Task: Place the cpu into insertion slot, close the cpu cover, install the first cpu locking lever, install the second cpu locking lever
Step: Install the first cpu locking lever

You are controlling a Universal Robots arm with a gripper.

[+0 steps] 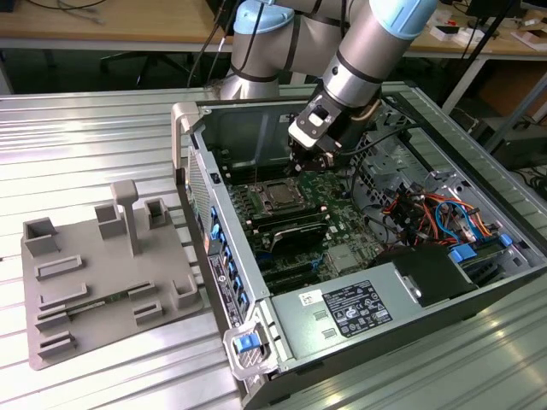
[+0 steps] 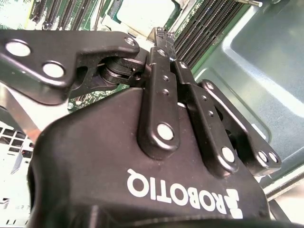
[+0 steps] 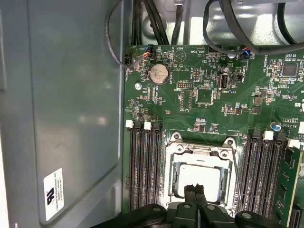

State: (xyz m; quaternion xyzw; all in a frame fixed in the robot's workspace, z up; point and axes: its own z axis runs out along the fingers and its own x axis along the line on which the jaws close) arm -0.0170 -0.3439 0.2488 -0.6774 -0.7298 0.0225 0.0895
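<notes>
Gripper [image 3: 195, 189] is seen fully closed, nothing held, over cpu [image 3: 209, 175]. Cpu is judged light, stiff, fragile; to be held by edges only.

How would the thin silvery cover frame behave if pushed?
The thin silvery cover frame is probably stiff, being sheet metal. It likely would not slide: it seems fastened to the green motherboard. Its windowed shape suggests lightness.

Green motherboard [image 3: 213, 102], silvery cpu cover [image 3: 199, 151], black hand [image 3: 195, 190], perhaps pale-topped cpu [image 3: 211, 176].
</notes>
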